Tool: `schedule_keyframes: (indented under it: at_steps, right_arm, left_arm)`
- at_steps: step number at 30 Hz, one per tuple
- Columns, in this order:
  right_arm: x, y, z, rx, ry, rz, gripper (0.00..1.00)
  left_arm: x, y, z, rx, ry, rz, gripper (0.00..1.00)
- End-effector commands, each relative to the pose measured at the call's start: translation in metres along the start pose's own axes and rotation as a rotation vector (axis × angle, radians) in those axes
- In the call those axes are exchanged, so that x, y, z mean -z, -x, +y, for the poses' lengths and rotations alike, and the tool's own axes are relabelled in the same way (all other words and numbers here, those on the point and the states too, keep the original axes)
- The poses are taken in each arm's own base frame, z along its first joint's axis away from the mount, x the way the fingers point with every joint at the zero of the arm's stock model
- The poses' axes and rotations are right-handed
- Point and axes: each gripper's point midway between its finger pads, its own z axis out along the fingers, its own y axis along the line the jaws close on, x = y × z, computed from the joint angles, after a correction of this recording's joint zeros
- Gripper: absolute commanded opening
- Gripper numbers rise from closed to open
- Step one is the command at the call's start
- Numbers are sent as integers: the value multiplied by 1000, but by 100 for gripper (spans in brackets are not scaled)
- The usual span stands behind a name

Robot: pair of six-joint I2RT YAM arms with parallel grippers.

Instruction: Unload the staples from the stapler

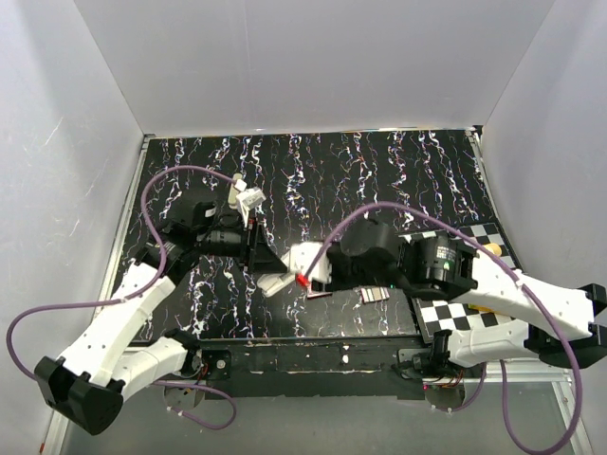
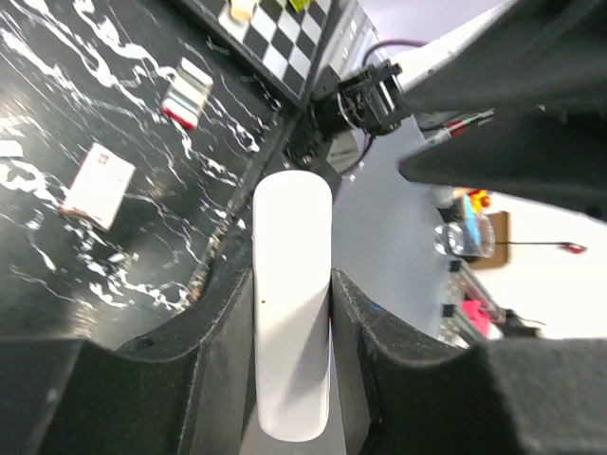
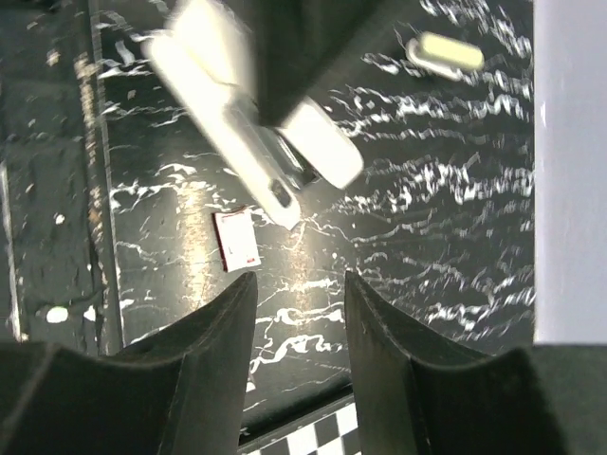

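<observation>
Stapler clenched between left gripper fingers, held above mat near six o'clock of its centre, probably braced for other arm to work its magazine; right gripper at stapler's three o'clock, fingers parted, grasping nothing

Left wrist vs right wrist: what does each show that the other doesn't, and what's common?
Left wrist only: a striped pack. Right wrist only: the stapler's hinged-open shape, blurred, and a pale oblong object. Both: the left gripper clamped on the stapler, the right gripper open and empty, a small red-edged box, the checkerboard edge, the black mat.
</observation>
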Motion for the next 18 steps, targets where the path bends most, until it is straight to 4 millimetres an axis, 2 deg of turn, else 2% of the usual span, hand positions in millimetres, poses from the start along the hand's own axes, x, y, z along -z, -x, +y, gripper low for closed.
schedule_keyframes:
  at_steps: [1,4,8,10,13,18]
  right_arm:
    - [2,9,-47,-345,-113,-87,49]
    - [0,2,-68,-518,-124,-113,49]
    - [-2,-3,-83,-685,-68,-185,47]
    - [2,2,-82,-729,-15,-258,46]
    - [10,14,-72,-748,97,-365,46]
    - [11,19,-58,-769,233,-387,45]
  left_arm:
    - [18,36,-20,-228,51,-146,0]
    - [18,43,-21,-296,44,-171,0]
    - [15,43,-21,-408,2,-202,0]
    - [14,41,-20,-448,-12,-210,0]
    - [13,42,-26,-493,-49,-209,0]
    - [13,42,-36,-524,-111,-209,0]
